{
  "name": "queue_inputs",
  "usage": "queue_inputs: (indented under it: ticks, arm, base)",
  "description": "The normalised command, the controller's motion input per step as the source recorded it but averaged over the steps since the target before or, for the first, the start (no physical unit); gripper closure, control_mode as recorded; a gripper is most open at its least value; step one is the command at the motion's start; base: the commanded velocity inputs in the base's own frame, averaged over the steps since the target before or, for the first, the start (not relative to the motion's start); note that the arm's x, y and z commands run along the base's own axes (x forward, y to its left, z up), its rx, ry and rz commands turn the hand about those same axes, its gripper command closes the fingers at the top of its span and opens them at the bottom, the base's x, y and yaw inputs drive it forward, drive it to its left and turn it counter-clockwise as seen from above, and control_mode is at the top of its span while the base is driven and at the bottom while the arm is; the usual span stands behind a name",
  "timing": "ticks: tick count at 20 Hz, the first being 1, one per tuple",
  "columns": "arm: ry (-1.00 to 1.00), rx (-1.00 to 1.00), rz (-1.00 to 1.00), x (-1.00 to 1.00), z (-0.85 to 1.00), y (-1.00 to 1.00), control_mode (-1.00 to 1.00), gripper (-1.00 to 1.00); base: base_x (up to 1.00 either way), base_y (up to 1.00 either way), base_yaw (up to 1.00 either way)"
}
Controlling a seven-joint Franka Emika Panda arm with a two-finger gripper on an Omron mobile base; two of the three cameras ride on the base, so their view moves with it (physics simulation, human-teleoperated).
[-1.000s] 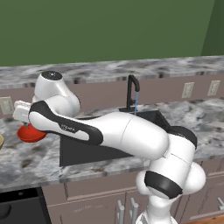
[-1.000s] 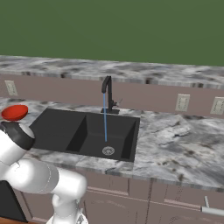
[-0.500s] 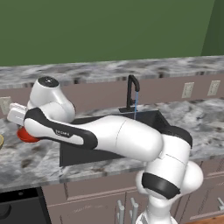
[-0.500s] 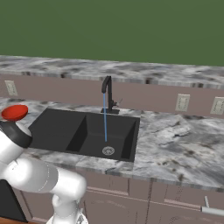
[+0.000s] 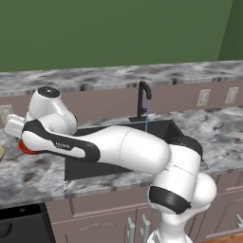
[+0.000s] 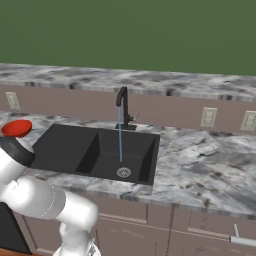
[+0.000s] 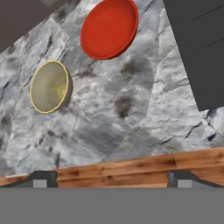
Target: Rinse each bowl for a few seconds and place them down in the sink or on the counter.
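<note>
The glossy red bowl [image 7: 109,28] sits on the marbled counter [image 7: 131,113] left of the sink [image 7: 197,48]. The tan bowl [image 7: 50,86] with a speckled inside lies on the counter a short way from it. My gripper [image 7: 111,181] hovers above the counter near both bowls, open, with nothing between its fingertips [image 7: 43,179]. From the right base view the red bowl [image 6: 16,127] shows beside the black sink [image 6: 95,150]. My arm covers most of the red bowl [image 5: 26,148] in the left base view.
A thin stream of water [image 6: 120,137] runs from the black arched faucet [image 6: 122,107] to the silver drain [image 6: 123,172]. Wall outlets [image 6: 207,117] sit on the backsplash. The counter's front edge and wooden floor [image 7: 131,168] lie just below the gripper.
The hand has dropped a little and shifted left over the bowls. Both bowls stay where they were, and the water keeps running.
</note>
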Motion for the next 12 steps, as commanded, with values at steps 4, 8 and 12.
queue_inputs:
  ticks: [4,8,12]
  arm:
    - [0.0,0.0,0.0,0.03,0.0,0.02,-1.0,-1.0]
    - [0.0,0.0,0.0,0.0,0.0,0.0,-1.0,-1.0]
    - [0.0,0.0,0.0,0.09,-0.13,0.09,-1.0,-1.0]
  base:
    - [0.0,0.0,0.0]
    - [0.0,0.0,0.0]
    - [0.0,0.0,0.0]
